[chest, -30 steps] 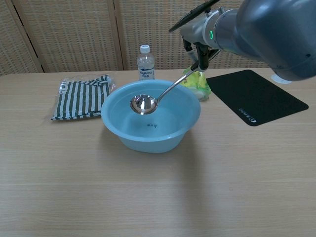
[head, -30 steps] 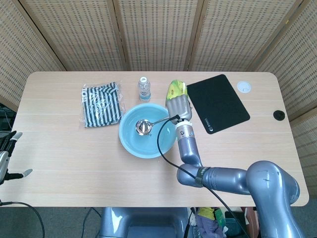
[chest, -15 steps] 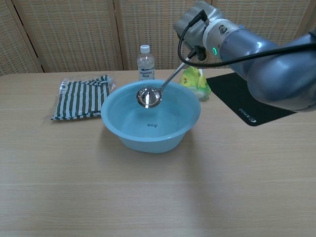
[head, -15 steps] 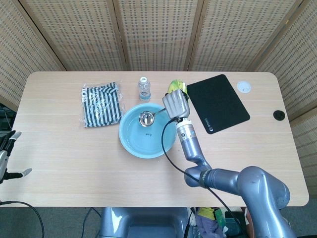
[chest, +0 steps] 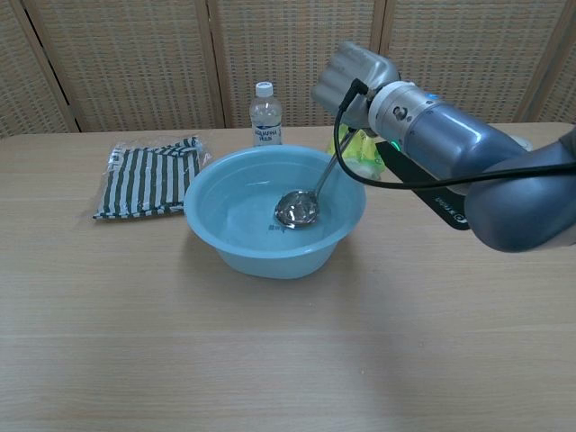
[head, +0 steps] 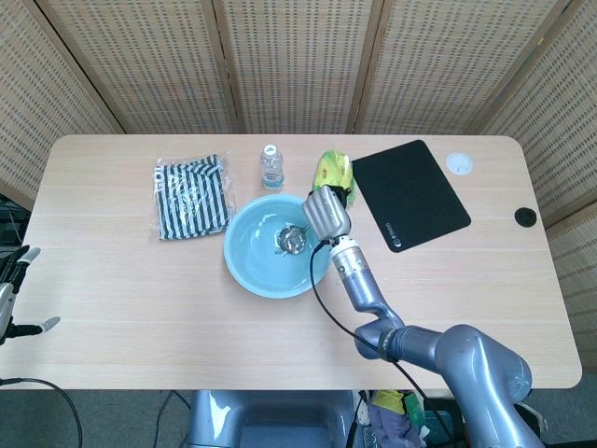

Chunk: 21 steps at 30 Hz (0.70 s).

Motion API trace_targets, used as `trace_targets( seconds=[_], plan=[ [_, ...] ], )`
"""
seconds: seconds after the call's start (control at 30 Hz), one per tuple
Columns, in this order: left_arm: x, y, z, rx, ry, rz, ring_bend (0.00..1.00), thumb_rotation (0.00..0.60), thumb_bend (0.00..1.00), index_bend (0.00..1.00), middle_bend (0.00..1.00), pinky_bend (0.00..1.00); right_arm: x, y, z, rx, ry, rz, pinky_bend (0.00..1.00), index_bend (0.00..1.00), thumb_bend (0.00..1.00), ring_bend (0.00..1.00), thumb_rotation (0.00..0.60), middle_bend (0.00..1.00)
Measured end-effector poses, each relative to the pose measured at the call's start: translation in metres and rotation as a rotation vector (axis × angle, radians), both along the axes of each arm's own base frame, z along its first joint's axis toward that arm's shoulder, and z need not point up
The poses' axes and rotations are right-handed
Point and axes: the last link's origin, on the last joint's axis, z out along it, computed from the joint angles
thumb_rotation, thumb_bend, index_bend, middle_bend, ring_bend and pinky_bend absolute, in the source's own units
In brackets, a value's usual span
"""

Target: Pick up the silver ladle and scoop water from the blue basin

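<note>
My right hand (head: pixel 326 212) (chest: pixel 352 75) grips the handle of the silver ladle (chest: pixel 309 193) above the right rim of the blue basin (head: pixel 244 266) (chest: pixel 216 243). The handle runs steeply down from the hand, and the ladle's bowl (head: pixel 292 240) sits low inside the basin, at or near the water. My left hand (head: pixel 13 291) shows only at the far left edge of the head view, off the table, fingers apart and holding nothing.
Behind the basin stand a small water bottle (head: pixel 270 168) (chest: pixel 265 115) and a yellow-green packet (head: pixel 332 169). A striped cloth (head: pixel 191 196) (chest: pixel 148 175) lies to the basin's left, and a black mat (head: pixel 409 193) (chest: pixel 468 176) to its right. A white disc (head: pixel 458 164) sits at the back right.
The ladle's bowl has dropped from above the water down into the basin. My right hand has shifted forward and closer to the cameras. The left hand has stayed put.
</note>
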Motion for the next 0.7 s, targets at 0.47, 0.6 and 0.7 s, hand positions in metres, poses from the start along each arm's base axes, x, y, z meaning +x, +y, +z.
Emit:
trace_targets(
  seconds=[0.47, 0.6, 0.7],
  plan=[
    [0.001, 0.0, -0.003, -0.011, 0.011, -0.001, 0.0, 0.6, 0.0, 0.0, 0.0, 0.0, -0.007, 0.02, -0.008, 0.144, 0.176, 0.082, 1.0, 0.8, 0.75, 0.9, 0.6, 0.92],
    [0.002, 0.0, -0.004, -0.015, 0.011, 0.0, 0.0, 0.6, 0.0, 0.0, 0.0, 0.0, -0.003, 0.029, -0.007, 0.186, 0.137, 0.04, 1.0, 0.8, 0.75, 0.9, 0.6, 0.92],
    [0.002, 0.0, -0.004, -0.014, 0.011, 0.001, 0.0, 0.6, 0.0, 0.0, 0.0, 0.0, -0.002, 0.032, -0.004, 0.21, 0.076, -0.041, 1.0, 0.8, 0.75, 0.9, 0.6, 0.92]
  ],
)
